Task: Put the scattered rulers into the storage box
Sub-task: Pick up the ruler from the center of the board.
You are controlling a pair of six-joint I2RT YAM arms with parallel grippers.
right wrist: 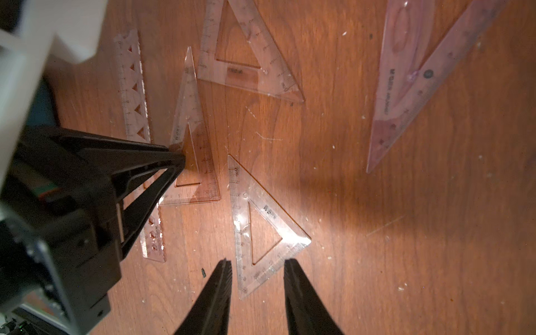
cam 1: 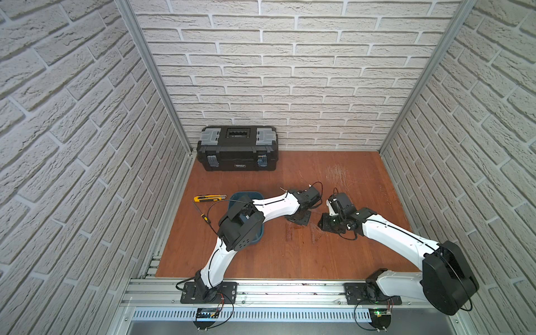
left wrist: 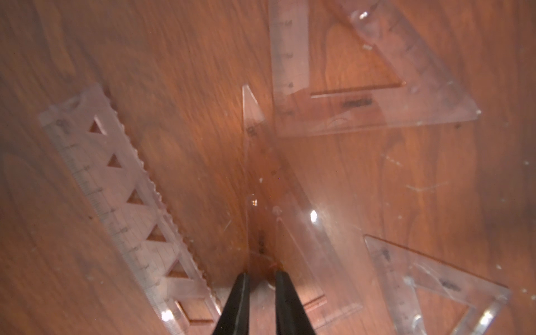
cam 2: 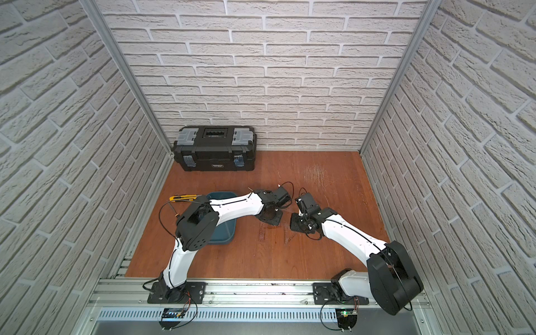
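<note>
Rulers point(right wrist: 242, 69) lie flat on the desk point(cam 1: 290, 261) right of the storage box point(cam 2: 224, 232), and the narrow set square point(right wrist: 190, 116) could slip from the thin-edge pinch of the left pincer point(right wrist: 177, 153) while the right pincer point(right wrist: 258, 266) hangs spread.

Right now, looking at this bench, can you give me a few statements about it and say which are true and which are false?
1. The toolbox stands against the back wall. True.
2. The right claw grips a ruler. False: its jaws stand open, and the set square near them lies flat on the table.
3. The knife lies in the box. False: the knife lies on the table beside the box.
4. The left arm reaches across the box. True.
5. Several rulers lie on the table. True.
</note>
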